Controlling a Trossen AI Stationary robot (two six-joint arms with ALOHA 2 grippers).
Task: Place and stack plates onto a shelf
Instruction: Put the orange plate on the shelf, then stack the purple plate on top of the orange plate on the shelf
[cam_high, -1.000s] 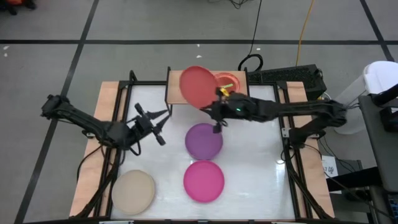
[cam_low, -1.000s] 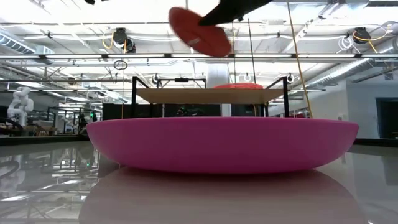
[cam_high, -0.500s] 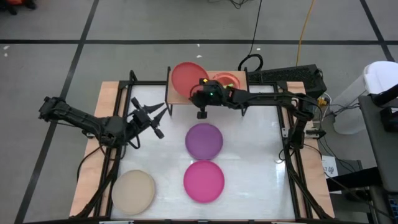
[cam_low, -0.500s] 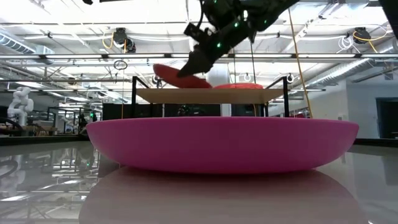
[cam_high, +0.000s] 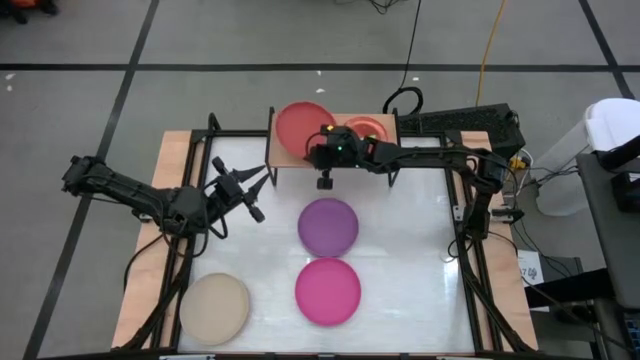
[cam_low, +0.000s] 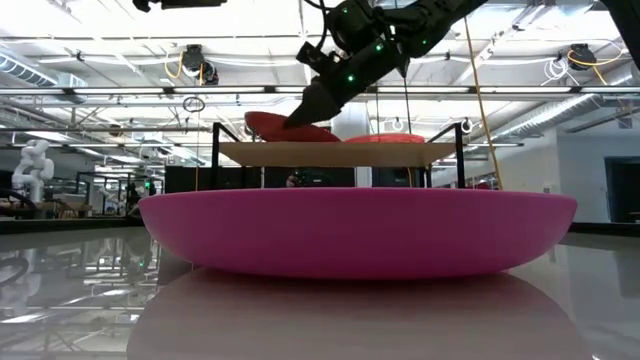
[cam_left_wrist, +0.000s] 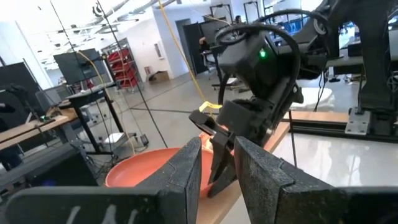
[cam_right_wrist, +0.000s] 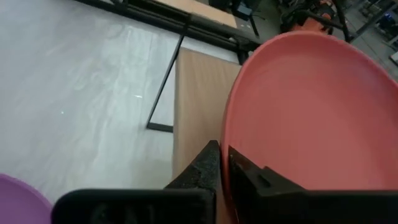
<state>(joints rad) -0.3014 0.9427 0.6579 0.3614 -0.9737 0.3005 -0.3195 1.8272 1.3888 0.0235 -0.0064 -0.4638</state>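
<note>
The large red plate (cam_high: 298, 127) lies over the left half of the light-wood shelf (cam_high: 285, 160) at the table's far edge, and my right gripper (cam_high: 318, 150) is shut on its near-right rim. A small stack topped by an orange plate (cam_high: 366, 130) sits on the shelf's right half. Purple (cam_high: 328, 226), magenta (cam_high: 328, 291) and beige (cam_high: 213, 307) plates lie flat on the white table. My left gripper (cam_high: 260, 192) hovers open over the table's left side, pointing toward the shelf, touching nothing. My right gripper pinches the red plate's rim (cam_right_wrist: 227, 140) between its two fingers (cam_right_wrist: 208, 163), one above the rim and one beneath. The fingers come from the table's right, slanting down. The plate sits a little tilted, its underside (cam_low: 290, 137) on the shelf board.
The shelf stands on thin black legs (cam_low: 215, 160) above the table. The table's black frame rails (cam_high: 190, 170) run along both sides. The magenta plate (cam_low: 360, 235) fills the low view's foreground. White table surface shows between the left gripper and the purple plate.
My right gripper has carried the red plate from high above the shelf's near edge toward the far-left and down onto the shelf's left half. The plate has gone from steeply tilted to nearly flat. In the last half second it has only settled slightly.
</note>
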